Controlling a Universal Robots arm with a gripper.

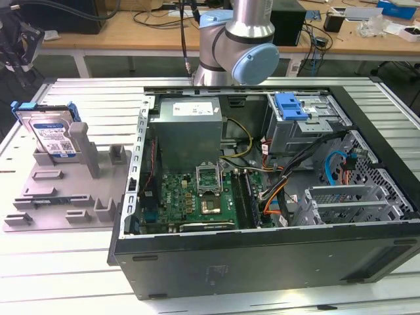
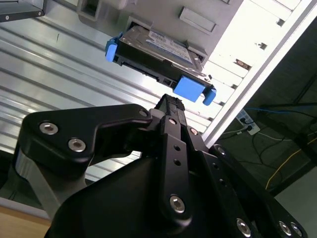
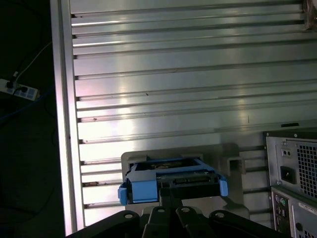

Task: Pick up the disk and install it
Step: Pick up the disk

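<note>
The pincer hangs near the disk without touching it; it is pressed together. In the exterior view the disk stands on edge in the grey fixture tray on the tabletop, at nine o'clock from the open computer case. By this showing, both pickup and installation are left to do.

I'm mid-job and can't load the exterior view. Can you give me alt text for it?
The disk stands on edge in a grey tray at the exterior view's left, on a slatted metal table. To its right lies an open computer case with its circuit board exposed. The robot arm rises behind it.
</note>
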